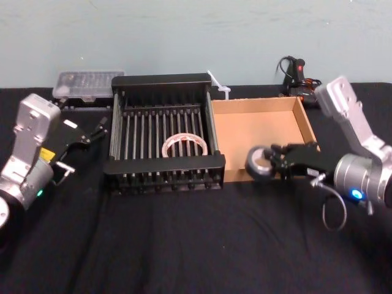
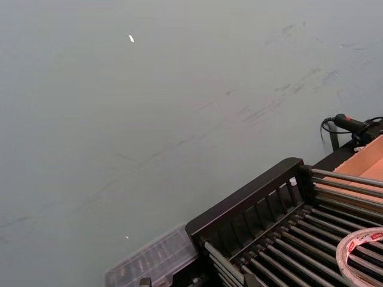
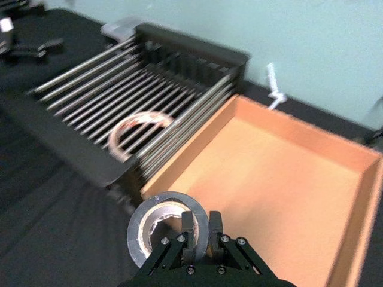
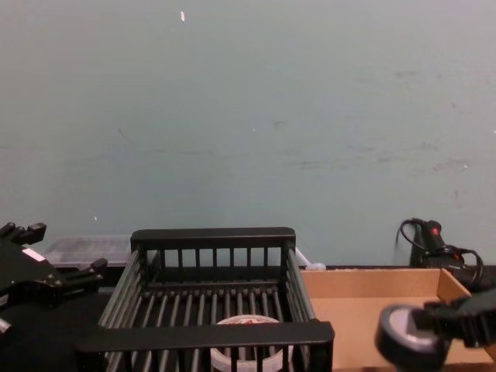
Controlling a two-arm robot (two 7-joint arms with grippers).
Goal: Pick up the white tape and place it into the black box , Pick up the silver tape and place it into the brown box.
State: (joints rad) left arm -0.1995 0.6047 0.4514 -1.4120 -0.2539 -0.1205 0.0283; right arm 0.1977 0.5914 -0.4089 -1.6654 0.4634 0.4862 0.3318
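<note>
**Silver tape at the brown box's edge, release to come**

Head view: the white tape (image 1: 184, 137) lay flat on the slats inside the black box (image 1: 164, 164), so that half looked done. Right of centre, the right claw (image 1: 274, 161) pinched the silver tape (image 1: 254, 160) over the near left corner of the brown box (image 1: 263, 125). The left claw (image 1: 92, 131) sat spread and idle at middle left (parked beside the crate).

Left wrist view: the white ring showed at lower right, on the crate's bars.

Right wrist view: at bottom centre the roll stood on edge between the fingers (image 3: 187, 230), just short of the cardboard floor.

Chest view: at lower right the roll hung level with the tray's front wall.

The next move probably called for carrying the roll further in over the floor, lowering it, then spreading the fingers.
</note>
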